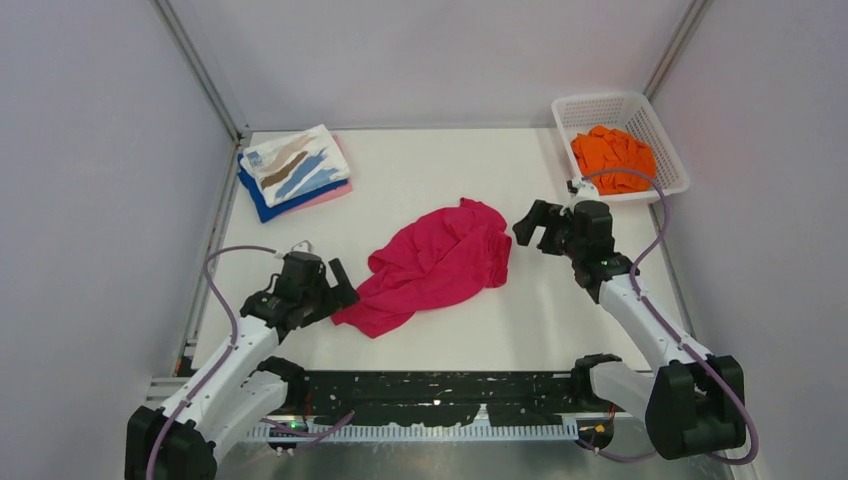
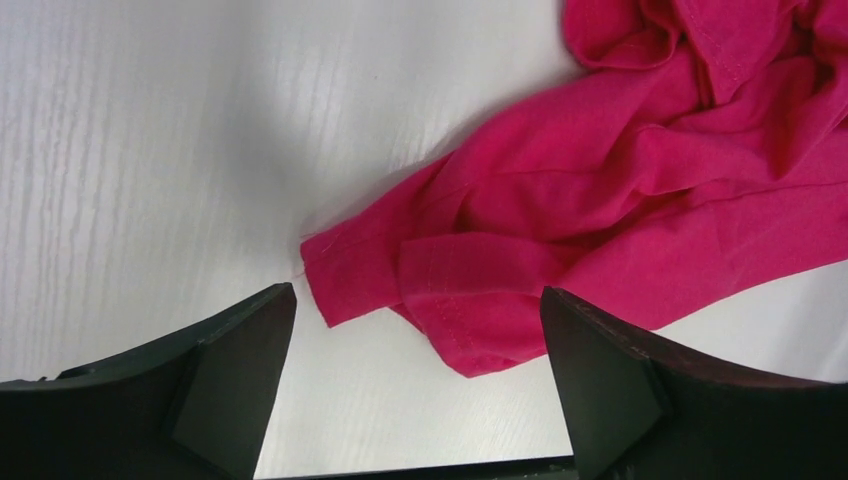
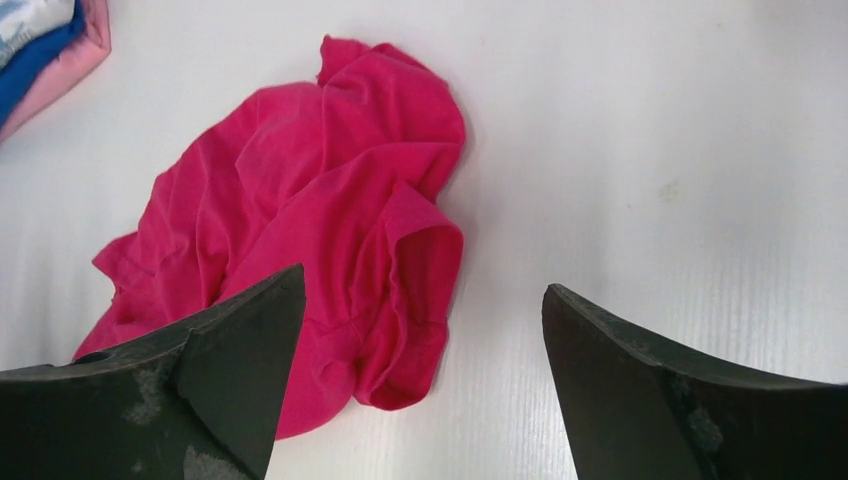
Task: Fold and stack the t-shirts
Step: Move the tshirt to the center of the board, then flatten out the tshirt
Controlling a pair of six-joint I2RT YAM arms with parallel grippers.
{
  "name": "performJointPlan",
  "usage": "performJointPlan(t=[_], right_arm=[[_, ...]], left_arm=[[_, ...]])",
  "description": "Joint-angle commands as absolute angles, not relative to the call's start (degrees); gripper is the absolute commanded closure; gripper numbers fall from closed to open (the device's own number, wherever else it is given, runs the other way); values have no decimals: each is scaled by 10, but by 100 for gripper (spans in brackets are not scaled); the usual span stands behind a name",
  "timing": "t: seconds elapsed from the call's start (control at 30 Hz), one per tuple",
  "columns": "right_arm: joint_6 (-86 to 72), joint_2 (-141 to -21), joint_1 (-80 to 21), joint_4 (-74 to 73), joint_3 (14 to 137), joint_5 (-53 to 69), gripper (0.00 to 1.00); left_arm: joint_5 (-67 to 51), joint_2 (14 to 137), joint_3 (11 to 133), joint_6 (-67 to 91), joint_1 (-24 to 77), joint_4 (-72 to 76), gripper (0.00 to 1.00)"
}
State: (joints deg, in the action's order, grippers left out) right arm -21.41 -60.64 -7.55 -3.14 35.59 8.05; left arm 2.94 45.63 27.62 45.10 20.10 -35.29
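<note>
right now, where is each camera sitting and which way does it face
top external: above and behind, looking down at the table, magenta t-shirt, folded stack and basket; left arm and right arm show.
left wrist: low over the table, facing the magenta t-shirt's hem; its open jaws frame the bottom.
right wrist: facing across the t-shirt toward the folded stack; open jaws below.
All three share the magenta t-shirt.

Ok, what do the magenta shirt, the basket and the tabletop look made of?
The magenta shirt: soft matte knit, probably cotton jersey; it crumples into loose folds and shows stitched hems. The basket: white rigid plastic, likely moulded, going by its lattice walls. The tabletop: hard white board with faint wood-grain texture in the left wrist view, perhaps laminate.
</note>
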Motion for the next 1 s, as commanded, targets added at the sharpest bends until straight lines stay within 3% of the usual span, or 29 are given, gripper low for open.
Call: performJointPlan(t=[0.0, 0.3, 0.43, 0.57, 0.63, 0.67, 0.7, 0.73, 0.77, 0.83, 0.97], right_arm=[[-181, -626, -115, -39, 381, 66, 5], [-194, -741, -169, 5, 413, 19, 0], [-203, -797, -179, 40, 429, 10, 9], [-209, -844, -185, 62, 441, -12, 19], [-213, -872, -186, 64, 451, -16, 34], [-213, -878, -187, 65, 453, -17, 39], [-218, -884, -187, 66, 453, -18, 54], [-220, -884, -188, 72, 452, -19, 63], [-225, -882, -188, 74, 448, -20, 77], [-230, -868, -188, 75, 442, -26, 91], [-230, -809, -188, 68, 428, -55, 95]], left_arm=[[-6, 495, 268, 464, 200, -272, 8], [-110, 575, 261, 469, 200, -166, 23], [-130, 609, 261, 471, 203, -145, 32], [-148, 624, 266, 466, 211, -139, 49], [-149, 622, 266, 463, 218, -138, 65], [-151, 619, 267, 463, 221, -139, 79], [-154, 614, 268, 463, 222, -138, 94], [-158, 607, 269, 462, 223, -139, 100], [-160, 599, 270, 460, 224, -139, 100], [-161, 575, 273, 456, 226, -139, 100], [-150, 496, 290, 449, 226, -144, 100]])
